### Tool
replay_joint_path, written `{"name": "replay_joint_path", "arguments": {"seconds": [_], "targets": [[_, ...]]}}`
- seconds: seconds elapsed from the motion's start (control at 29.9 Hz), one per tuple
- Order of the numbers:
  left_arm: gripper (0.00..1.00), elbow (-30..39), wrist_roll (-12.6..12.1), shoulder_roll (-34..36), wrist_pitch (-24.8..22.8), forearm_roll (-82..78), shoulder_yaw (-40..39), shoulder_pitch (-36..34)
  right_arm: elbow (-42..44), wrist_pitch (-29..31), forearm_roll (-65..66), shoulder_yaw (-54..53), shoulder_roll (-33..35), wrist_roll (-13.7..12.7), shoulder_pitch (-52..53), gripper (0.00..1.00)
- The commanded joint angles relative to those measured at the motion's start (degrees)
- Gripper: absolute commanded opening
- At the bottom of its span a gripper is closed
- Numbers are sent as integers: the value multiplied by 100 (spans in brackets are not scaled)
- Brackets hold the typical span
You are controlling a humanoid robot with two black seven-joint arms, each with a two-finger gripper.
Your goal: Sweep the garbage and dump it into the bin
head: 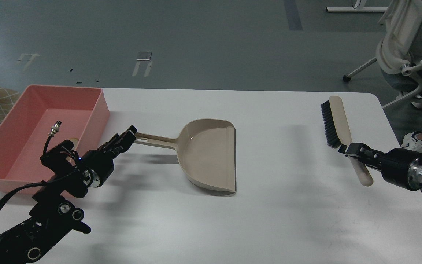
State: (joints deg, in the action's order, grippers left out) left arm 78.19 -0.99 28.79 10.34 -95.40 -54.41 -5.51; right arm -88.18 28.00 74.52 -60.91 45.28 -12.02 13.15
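Two end effectors: left (132,132) pinching smooth beige dustpan (209,154) handle, right (346,149) clamping bristled brush (337,128)

No text, label, brand name or number can be read anywhere in this view. The pink rectangular plastic tub (97,110), the beige plastic dustpan (207,154) and the beige brush with black bristles (337,123) all show plain surfaces without any print. The white table (269,220) also carries no writing or sign.
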Motion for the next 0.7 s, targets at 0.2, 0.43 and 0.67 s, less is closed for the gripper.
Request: {"name": "replay_joint_path", "arguments": {"seconds": [0.2,0.43,0.67], "targets": [[69,328,-42,188,99,65,-70,-205,-23,0,2,-8,113,6,-93,0],[71,715,-94,206,99,135,-122,-432,-32,0,2,0,113,-2,-146,0],[74,733,-77,215,11,1504,-737,-1039,-41,0,28,-8,236,-11,-243,0]]}}
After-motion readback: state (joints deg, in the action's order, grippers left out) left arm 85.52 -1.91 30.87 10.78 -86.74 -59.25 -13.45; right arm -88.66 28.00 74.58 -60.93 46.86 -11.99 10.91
